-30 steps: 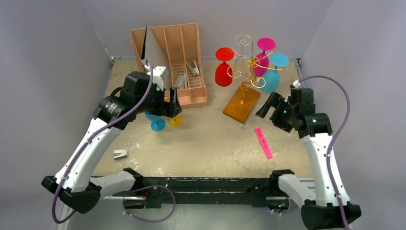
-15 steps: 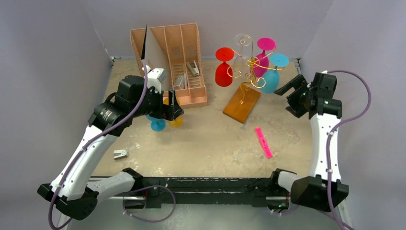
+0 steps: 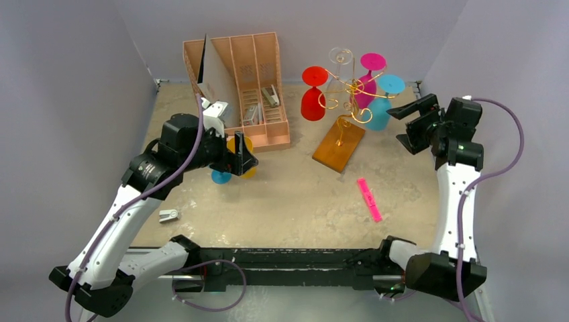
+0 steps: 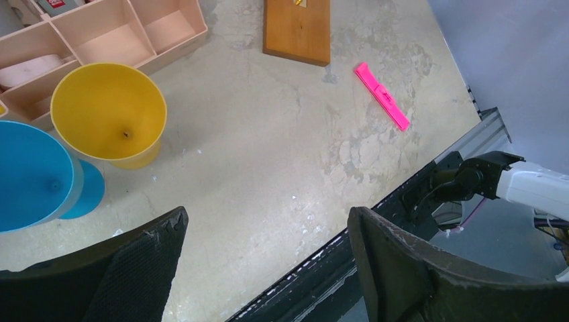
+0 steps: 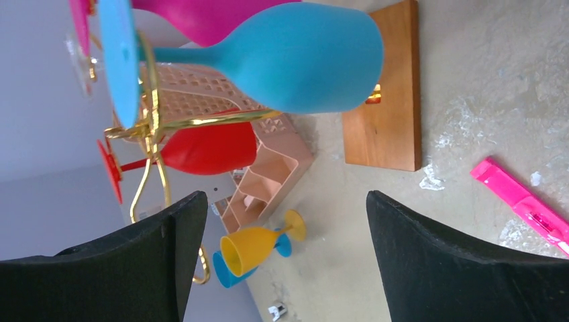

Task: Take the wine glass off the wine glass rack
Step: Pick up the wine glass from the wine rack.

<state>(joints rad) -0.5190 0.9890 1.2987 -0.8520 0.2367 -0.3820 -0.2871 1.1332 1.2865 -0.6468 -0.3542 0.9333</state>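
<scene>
The wine glass rack (image 3: 345,94) is a gold wire stand on an orange-brown wooden base (image 3: 339,144). Red (image 3: 313,100), magenta (image 3: 366,87), blue (image 3: 379,113) and clear (image 3: 341,62) wine glasses hang on it. My right gripper (image 3: 410,124) is open just right of the hanging blue glass (image 5: 302,57), which fills the top of the right wrist view beyond the open right gripper (image 5: 285,201). My left gripper (image 3: 245,159) is open and empty over a yellow glass (image 4: 111,111) and a blue glass (image 4: 30,174) standing on the table.
A pink-tan slotted organiser (image 3: 251,87) stands at the back left. A pink marker (image 3: 369,199) lies right of centre, and a small metal clip (image 3: 168,215) lies near the front left. Grey walls close in both sides and the back.
My right arm has risen and swung back and to the right, ending beside the blue glass on the rack. My left arm has shifted slightly toward the front over the two standing glasses.
</scene>
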